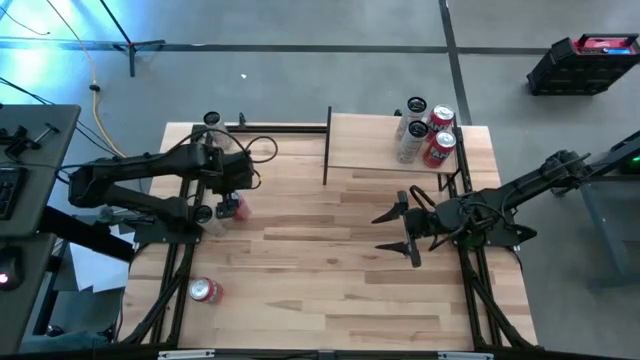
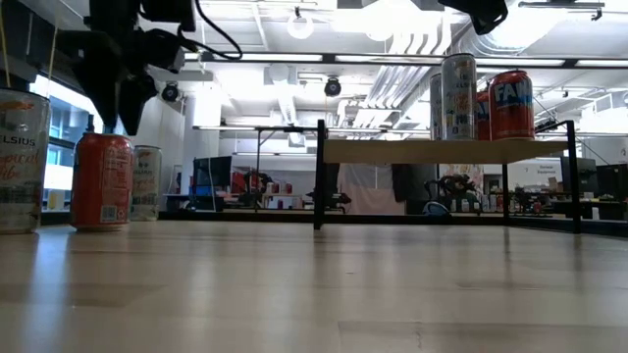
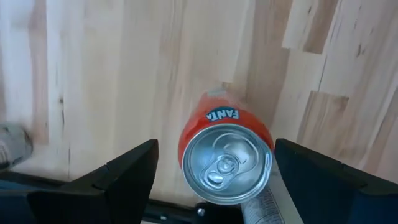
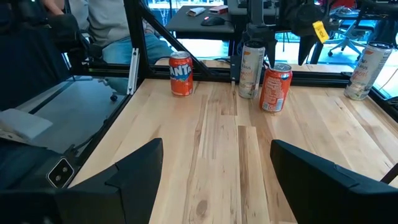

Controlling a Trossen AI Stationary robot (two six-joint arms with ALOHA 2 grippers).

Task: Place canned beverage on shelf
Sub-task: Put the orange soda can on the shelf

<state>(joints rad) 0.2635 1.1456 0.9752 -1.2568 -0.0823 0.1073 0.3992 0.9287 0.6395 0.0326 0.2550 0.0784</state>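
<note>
Left gripper (image 3: 214, 180) spread wide above upright orange Fanta can (image 3: 226, 155), lower centre of frame, not gripping; right gripper (image 1: 410, 232) spread, empty, centre-right.

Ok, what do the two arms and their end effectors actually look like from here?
Both arms are dark, jointed links. The left arm carries looping black cables near its wrist. The right end effector has two black, pointed, wedge-shaped fingers; the left end effector has similar flat dark fingers.

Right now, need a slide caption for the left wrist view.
Left gripper open above an upright orange Fanta can on the planked tabletop, one finger on either side, not yet gripping.
</note>
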